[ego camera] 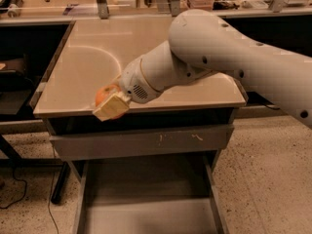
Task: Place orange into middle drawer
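My gripper (110, 106) clasps the orange (102, 95) at the front edge of the table (146, 57); the open middle drawer (146, 208) lies below it.

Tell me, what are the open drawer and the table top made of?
The middle drawer looks like grey painted metal: thin flat walls, dull sheen. The table top seems a smooth beige laminate, since it reflects light; I can't be sure. The gripper, at the table's front edge, holds the orange.
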